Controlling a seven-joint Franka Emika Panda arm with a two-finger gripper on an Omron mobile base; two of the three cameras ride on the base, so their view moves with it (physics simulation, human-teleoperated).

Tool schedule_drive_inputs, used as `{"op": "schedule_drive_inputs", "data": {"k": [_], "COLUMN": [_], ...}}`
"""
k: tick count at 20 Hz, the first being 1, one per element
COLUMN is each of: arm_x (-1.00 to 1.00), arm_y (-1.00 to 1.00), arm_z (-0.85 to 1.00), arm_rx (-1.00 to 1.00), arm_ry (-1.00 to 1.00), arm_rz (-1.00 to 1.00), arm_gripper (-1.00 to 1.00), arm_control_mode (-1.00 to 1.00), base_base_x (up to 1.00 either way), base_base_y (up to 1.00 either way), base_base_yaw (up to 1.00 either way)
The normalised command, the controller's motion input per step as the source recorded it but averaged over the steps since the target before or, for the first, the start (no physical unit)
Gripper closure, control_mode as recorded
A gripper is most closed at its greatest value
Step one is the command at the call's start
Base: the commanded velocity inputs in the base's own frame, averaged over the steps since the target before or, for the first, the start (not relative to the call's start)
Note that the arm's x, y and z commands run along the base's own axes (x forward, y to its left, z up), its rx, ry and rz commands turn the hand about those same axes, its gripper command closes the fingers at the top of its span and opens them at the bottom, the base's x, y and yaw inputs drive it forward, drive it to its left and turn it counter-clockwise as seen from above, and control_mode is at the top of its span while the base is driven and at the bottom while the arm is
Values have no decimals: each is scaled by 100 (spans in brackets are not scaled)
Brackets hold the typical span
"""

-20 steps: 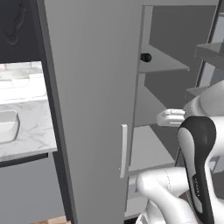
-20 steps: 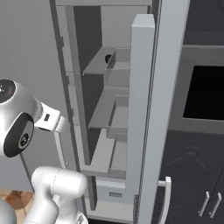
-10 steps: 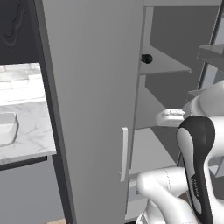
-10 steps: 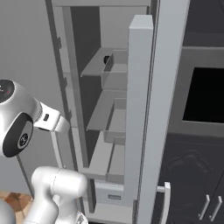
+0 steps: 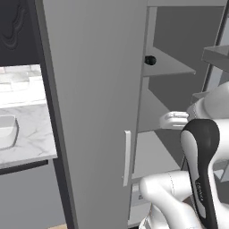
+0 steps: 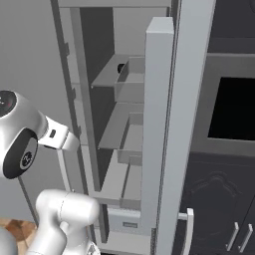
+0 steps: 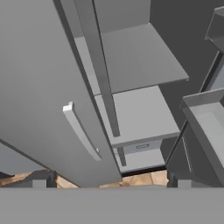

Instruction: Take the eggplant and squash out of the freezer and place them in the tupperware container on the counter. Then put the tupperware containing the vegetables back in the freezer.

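The freezer stands open, its flat grey left door (image 5: 94, 98) shut, with a slim pale handle (image 5: 127, 156) (image 7: 81, 131). Grey inner shelves (image 6: 117, 132) show beside it. A small dark rounded thing (image 5: 150, 60) (image 6: 121, 68) sits on the upper shelf; it looks like the eggplant. The squash is out of view. The white tupperware container (image 5: 6, 132) rests on the marble counter (image 5: 31, 143) at the far left. My gripper (image 7: 108, 182) is open and empty, in front of the lower shelves, right of the door handle. Its fingertips (image 7: 39, 181) stand wide apart.
The freezer's second door (image 6: 159, 124), with bins on its inner side, stands open at the right. Dark cabinets and a black oven window (image 6: 231, 107) lie beyond it. A drawer (image 7: 140, 146) sits below the lowest shelf, over wooden floor (image 7: 144, 178).
Both base views have shifted slightly, so the camera has moved a little. The arm holds the same pose and nothing on the shelves has moved.
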Motion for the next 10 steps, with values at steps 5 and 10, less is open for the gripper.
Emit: {"op": "schedule_drive_inputs", "data": {"k": [5, 10], "arm_x": [0, -3], "arm_y": [0, 0], "arm_z": [32, 63], "arm_rx": [-2, -5], "arm_ry": [0, 0], "arm_rz": [0, 0], "arm_gripper": [-100, -100], "arm_control_mode": [-100, -100], "base_base_x": [0, 0], "base_base_y": [0, 0], "base_base_yaw": [0, 0]}}
